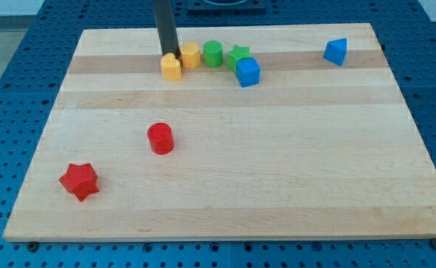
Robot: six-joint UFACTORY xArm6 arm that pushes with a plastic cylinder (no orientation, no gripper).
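My tip (168,55) comes down from the view's top and rests against the upper edge of a yellow block (172,68). Just right of it sits a second yellow block, hexagon-like (190,54). A green cylinder (213,53), a green star (238,54) and a blue cube (248,72) follow in a row toward the view's right, packed close together.
A blue block (336,51) lies alone near the top right. A red cylinder (160,139) stands left of centre and a red star (79,181) lies near the bottom left. The wooden board (277,171) sits on a blue perforated table.
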